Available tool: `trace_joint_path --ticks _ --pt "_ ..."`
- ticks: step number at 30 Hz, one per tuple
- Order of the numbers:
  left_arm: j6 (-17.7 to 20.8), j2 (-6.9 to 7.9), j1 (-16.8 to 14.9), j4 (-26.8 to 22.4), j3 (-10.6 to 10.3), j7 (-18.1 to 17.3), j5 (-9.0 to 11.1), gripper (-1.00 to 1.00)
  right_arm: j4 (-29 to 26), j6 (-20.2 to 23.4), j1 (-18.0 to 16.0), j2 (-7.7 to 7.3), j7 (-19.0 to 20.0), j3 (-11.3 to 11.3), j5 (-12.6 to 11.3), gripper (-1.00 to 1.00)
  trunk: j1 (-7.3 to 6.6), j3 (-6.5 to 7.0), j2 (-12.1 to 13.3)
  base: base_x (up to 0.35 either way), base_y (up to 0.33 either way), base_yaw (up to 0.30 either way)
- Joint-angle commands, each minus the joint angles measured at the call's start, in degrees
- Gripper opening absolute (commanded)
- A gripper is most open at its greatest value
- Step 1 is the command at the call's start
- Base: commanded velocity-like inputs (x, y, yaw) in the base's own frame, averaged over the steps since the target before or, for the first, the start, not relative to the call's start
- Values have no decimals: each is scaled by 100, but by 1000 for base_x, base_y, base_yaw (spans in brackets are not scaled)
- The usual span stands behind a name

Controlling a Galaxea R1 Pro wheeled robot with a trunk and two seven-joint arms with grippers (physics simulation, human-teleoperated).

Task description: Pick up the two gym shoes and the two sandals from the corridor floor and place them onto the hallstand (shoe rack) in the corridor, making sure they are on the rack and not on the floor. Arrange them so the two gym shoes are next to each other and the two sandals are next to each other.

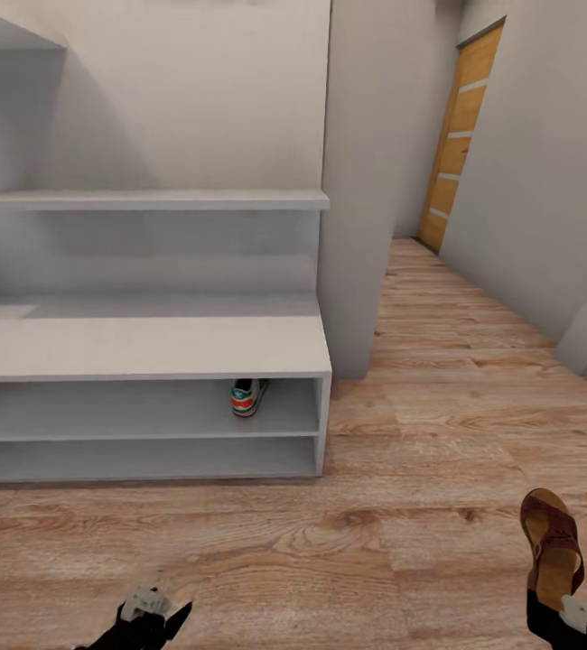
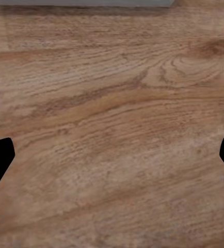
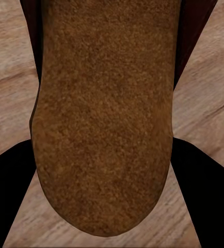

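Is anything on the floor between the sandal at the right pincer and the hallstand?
Nothing visible: only bare corridor floor lies between the sandal and the hallstand. One gym shoe already sits in its upper slot.

The sandal (image 3: 104,119) between my fingers looked like rough, matt suede; the corridor floor (image 2: 112,103) was smooth, grained wood.

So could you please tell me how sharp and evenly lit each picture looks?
Head view: soft even light, faint shadows inside the rack, gym shoe slightly blurry. Left wrist view: floor grain smeared, no glare. Right wrist view: sandal footbed close, grainy, soft-edged.
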Motion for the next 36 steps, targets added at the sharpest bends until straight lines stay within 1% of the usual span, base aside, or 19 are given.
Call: trace_joint_path --ticks 1,2,6,16,29,32,33,34,36 --pt "-57 35 95 1 48 -76 -56 100 9 -24 -3 1 -9 32 -58 -100 -1 -4 -2 -2 1 0" --pt "-86 109 212 2 48 -130 -67 100 13 -26 -3 5 -7 32 -56 -100 -1 -4 -2 0 0 0" --pt "-88 177 256 8 42 -146 -79 100 8 -26 -3 6 -6 32 -56 -100 -1 -4 -2 0 0 0" --pt "-73 208 271 4 46 -135 -69 100 1 -44 -3 22 -14 32 -66 -100 -1 -4 -2 -14 27 0" --pt "-64 202 269 9 56 -79 -45 100 48 -44 -3 22 -22 25 -69 -100 -1 -4 -2 -120 267 0" --pt "-64 204 270 6 147 -83 -43 100 97 -48 -3 23 -24 24 -72 -100 -1 -4 -2 -153 292 0" --pt "-64 204 268 4 212 -94 -45 100 122 -49 -3 24 -27 23 -72 -100 -1 -4 -2 -158 292 0" --pt "-68 204 268 8 365 -114 -50 100 157 -47 -3 24 -30 23 -73 -100 -1 -4 -2 -161 292 0" --pt "-71 204 270 6 450 -125 -56 100 171 -48 -3 24 -31 23 -73 -100 -1 -4 -2 -162 292 0"
